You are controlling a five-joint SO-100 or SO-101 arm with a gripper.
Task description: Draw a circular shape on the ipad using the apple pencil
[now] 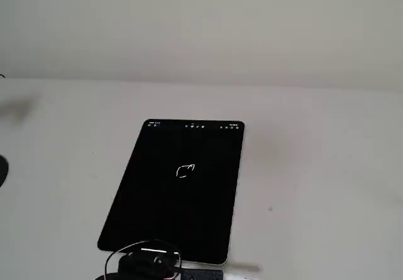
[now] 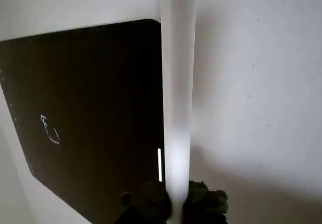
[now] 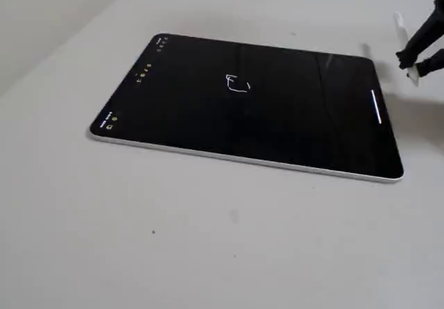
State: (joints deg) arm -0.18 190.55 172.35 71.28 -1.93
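Gripper pinched the apple pencil at its base, off the ipad; light, stiff, slick, likely needing a firm low hold.

The ipad has a black screen with a thin silver edge. The shape on it is white. The pencil is white, the gripper black, the table off-white.
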